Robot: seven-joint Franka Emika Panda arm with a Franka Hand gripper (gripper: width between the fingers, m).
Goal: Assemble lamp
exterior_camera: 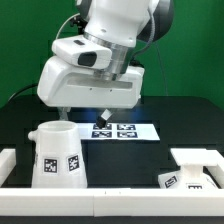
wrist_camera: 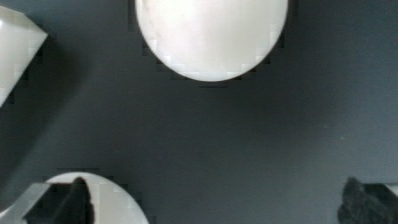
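Observation:
The lamp shade, a white tapered bucket with square tags, stands mouth down at the exterior view's front left. The blocky lamp base sits at the front right. Its white tagged faces show under its flat top. My gripper hangs above the table behind the shade, open and empty. In the wrist view the gripper shows dark fingertips far apart over bare dark table. A smooth white oval lies ahead and another rounded white shape sits beside one finger. I cannot tell which parts these are.
The marker board lies flat on the black table just to the exterior view's right of the gripper. A low white rail runs along the table's front edge, with a white block at the left edge.

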